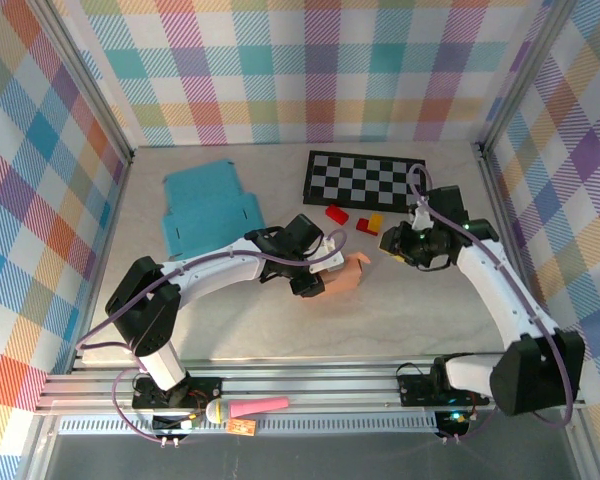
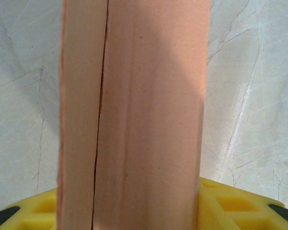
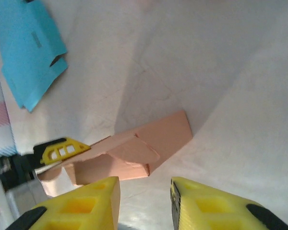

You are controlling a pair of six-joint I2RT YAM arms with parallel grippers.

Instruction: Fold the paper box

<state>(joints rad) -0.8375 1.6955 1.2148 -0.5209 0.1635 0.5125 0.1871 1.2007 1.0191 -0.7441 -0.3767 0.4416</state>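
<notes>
The pink paper box (image 1: 346, 275) lies partly folded near the table's middle. My left gripper (image 1: 318, 268) is shut on its left end. In the left wrist view the paper box (image 2: 134, 115) stands between the yellow fingers (image 2: 230, 206), a dark seam running down its left side. My right gripper (image 1: 392, 243) hovers just right of the box without touching it. In the right wrist view the right gripper (image 3: 145, 201) is open with nothing between its fingers; the paper box (image 3: 156, 141) lies ahead with a rounded flap on top, and the left gripper's finger (image 3: 60, 149) is at its left end.
A flat blue cardboard sheet (image 1: 208, 210) lies at the back left, also visible as the blue sheet (image 3: 29, 52). A checkerboard (image 1: 365, 178) sits at the back, with red blocks (image 1: 337, 213) and a yellow block (image 1: 375, 222) before it. A pink microphone (image 1: 250, 408) rests on the front rail.
</notes>
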